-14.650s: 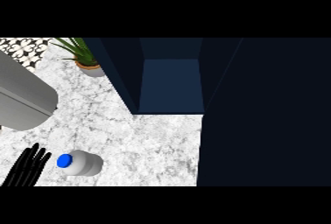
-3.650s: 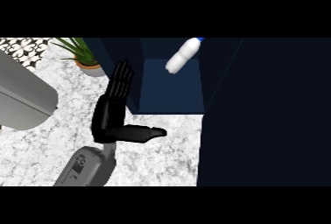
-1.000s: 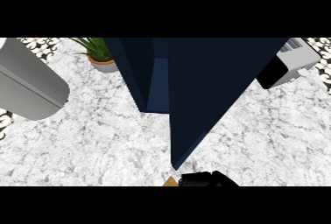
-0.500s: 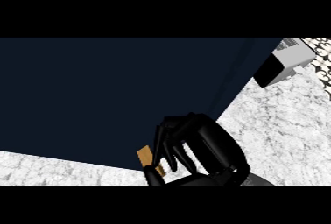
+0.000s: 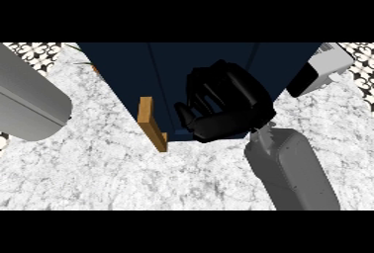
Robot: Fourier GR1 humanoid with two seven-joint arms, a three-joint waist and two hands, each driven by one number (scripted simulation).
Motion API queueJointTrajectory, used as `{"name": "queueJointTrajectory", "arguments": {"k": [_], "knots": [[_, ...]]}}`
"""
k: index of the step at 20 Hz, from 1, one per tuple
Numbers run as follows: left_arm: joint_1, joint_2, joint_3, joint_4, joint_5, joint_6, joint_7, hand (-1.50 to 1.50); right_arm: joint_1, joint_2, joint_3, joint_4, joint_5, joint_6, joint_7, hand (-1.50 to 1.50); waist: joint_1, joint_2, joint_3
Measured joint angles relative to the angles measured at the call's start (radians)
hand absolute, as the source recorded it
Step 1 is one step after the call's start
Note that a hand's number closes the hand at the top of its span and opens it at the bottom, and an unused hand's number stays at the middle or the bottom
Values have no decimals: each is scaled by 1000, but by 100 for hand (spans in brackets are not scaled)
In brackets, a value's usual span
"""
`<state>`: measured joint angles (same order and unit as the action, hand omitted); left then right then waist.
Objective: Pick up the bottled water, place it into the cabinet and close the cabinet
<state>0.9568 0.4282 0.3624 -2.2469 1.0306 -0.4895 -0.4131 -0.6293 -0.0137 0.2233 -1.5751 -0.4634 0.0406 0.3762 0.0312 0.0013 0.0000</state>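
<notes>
The dark blue cabinet (image 5: 168, 69) fills the top middle of the head view, and its door faces me with a wooden handle (image 5: 151, 123) at its lower left edge. My right hand (image 5: 223, 106) is half curled in front of the door just right of the handle. Its fingers bend over to the left and down and are relaxed, curled round nothing. The grey right forearm (image 5: 292, 170) comes in from the lower right. The bottled water is hidden from view. My left hand does not show.
A large grey appliance (image 5: 29, 104) stands at the left on the marble counter (image 5: 110, 173). A white and grey appliance (image 5: 321, 69) sits at the top right beside the cabinet. A bit of a potted plant (image 5: 87, 64) peeks out at the cabinet's upper left.
The door has swung further toward the cabinet. My right hand has moved up and right with it, and the wooden handle now sits left of the hand instead of under it.
</notes>
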Motion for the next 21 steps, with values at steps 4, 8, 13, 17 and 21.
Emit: {"name": "queueJointTrajectory", "arguments": {"k": [4,8,13,17,21], "knots": [[11,-15,45,14,30,-44,22,-150,-63,-24,-49,120,-28,107,-42,150,-2,-7,0],[19,-32,80,28,62,-86,48,-150,-98,-23,-62,190,-33,167,-64,150,-11,-17,5],[5,-34,91,22,81,-86,85,-150,-140,-24,-73,260,-30,219,-77,150,-19,-26,14],[-4,-38,96,32,86,-104,103,-150,-159,-24,-84,294,-52,253,-80,150,-18,-29,20],[-12,-32,95,19,98,-99,127,-150,-172,-33,-74,311,-83,260,-94,150,-17,-28,27]]}}
